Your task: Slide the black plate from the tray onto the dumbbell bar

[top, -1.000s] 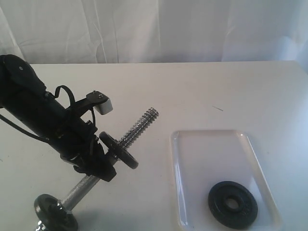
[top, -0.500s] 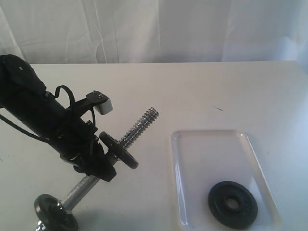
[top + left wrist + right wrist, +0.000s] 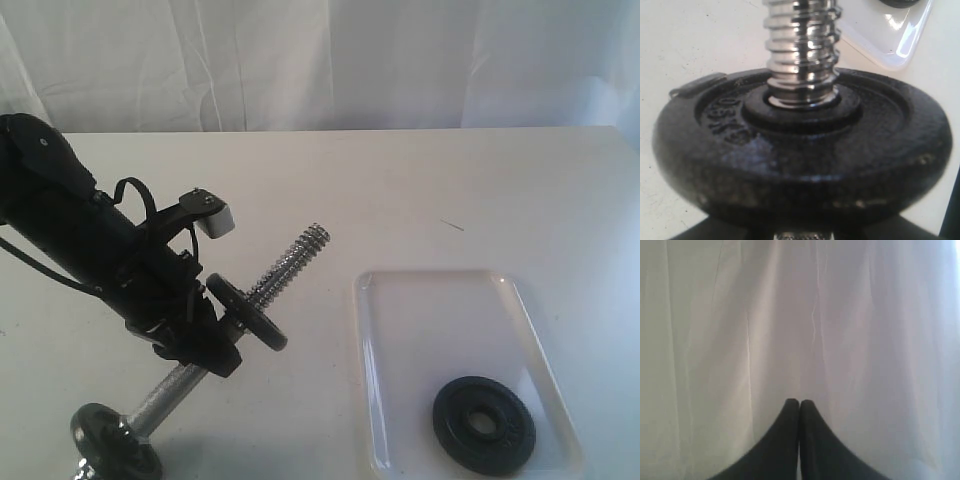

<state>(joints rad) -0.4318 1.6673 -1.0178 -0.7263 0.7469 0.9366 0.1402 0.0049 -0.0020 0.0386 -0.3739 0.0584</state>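
Exterior cam sits high and looks down across the white table [image 3: 420, 180] to the curtain [image 3: 320, 60] behind, wide enough to take in my left arm [image 3: 90, 240], the dumbbell bar [image 3: 290, 258] and the tray [image 3: 363, 340]. My left wrist cam is jammed right up against the mounted disc [image 3: 800, 150], aimed along the bar's thread, and shares one tray corner with the exterior. My right wrist cam faces only the curtain, which the exterior also sees.

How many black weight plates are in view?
3. The black plate lies in the tray; a second plate sits midway on the dumbbell bar, by the left gripper; a third plate is at the bar's lower end.
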